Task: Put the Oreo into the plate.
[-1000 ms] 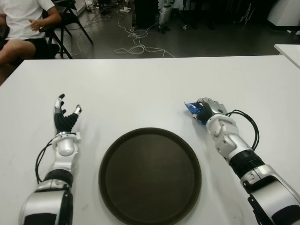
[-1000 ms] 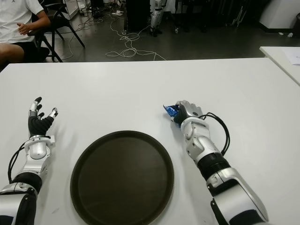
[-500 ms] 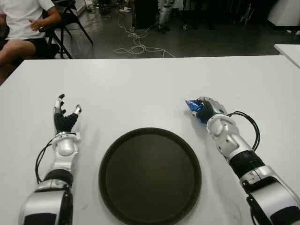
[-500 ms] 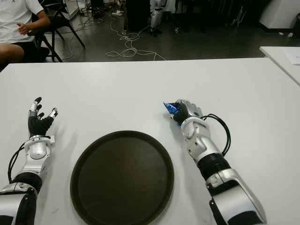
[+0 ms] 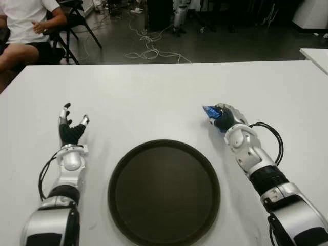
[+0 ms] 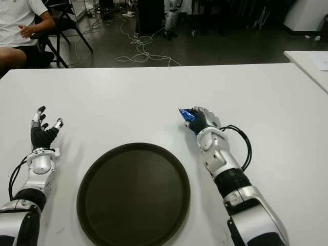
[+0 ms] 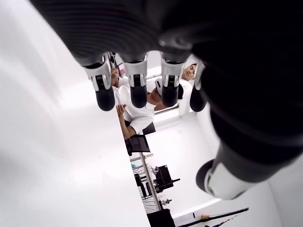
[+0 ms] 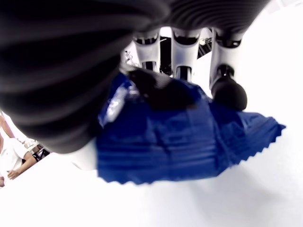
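Right hand (image 5: 224, 117) is closed around the Oreo (image 8: 180, 137), a small blue foil packet with crimped, saw-toothed ends; in the eye views it sits right of centre, above and to the right of the plate (image 5: 164, 191), with one blue corner poking out toward the left. Wrist view shows fingers (image 8: 228, 90) curled over the packet's top and the thumb under it, the far crimped end sticking free. Whether the packet is lifted clear of the white worktop (image 5: 154, 97) or touching it, cannot tell. Plate is a dark round tray, lower centre of frame, nothing in it. Left hand (image 5: 72, 129) shows at left of the plate, fingers spread and raised, holding nothing. Handling judgement: packet looks light; wrapper thin, crinkly and likely slippery, contents brittle, so a moderate squeeze across the flat middle is safer than pinching a crimped end, which could let it swing or slip. Person (image 5: 23, 28) seated at upper left, beyond the worktop.
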{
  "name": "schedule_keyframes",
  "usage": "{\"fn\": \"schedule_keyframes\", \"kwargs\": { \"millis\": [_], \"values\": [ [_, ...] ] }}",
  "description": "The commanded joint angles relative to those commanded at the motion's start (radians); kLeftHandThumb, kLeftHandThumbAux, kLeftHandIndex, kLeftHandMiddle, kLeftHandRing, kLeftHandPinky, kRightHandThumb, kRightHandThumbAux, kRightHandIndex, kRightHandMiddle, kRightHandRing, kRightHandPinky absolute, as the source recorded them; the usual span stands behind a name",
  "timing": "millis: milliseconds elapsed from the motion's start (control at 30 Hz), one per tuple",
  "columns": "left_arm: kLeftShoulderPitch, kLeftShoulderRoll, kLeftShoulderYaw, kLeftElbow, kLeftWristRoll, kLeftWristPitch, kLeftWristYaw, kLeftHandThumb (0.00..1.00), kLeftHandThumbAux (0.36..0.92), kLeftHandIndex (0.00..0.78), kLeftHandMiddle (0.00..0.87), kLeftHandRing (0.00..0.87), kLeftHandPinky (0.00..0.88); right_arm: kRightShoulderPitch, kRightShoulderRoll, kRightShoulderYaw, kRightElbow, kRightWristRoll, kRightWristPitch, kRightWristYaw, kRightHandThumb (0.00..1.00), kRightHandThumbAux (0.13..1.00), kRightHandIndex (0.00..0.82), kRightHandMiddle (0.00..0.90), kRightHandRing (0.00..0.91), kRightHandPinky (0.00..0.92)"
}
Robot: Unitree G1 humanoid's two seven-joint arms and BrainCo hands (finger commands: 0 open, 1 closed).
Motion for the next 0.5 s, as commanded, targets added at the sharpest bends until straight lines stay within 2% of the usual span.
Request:
{"fn": "schedule_keyframes", "kwargs": {
  "millis": [133, 500],
  "values": [
    [-0.001, -0.002, 0.0, 0.0, 0.0, 0.001, 0.002, 0.0, 0.74, 0.026, 0.039, 0.025, 0.014, 0.006, 0.0, -0.015, 0.0, 0.018, -0.028, -0.015, 0.703, 0.722, 0.44, 0.8, 0.808, 0.802],
    [-0.003, -0.006, -0.002, 0.003, 0.003, 0.004, 0.009, 0.0, 0.737, 0.021, 0.04, 0.028, 0.019, 0.027, 0.015, -0.111, 0.036, 0.129, -0.239, -0.101, 0.7, 0.724, 0.439, 0.808, 0.813, 0.809]
  ]
}}
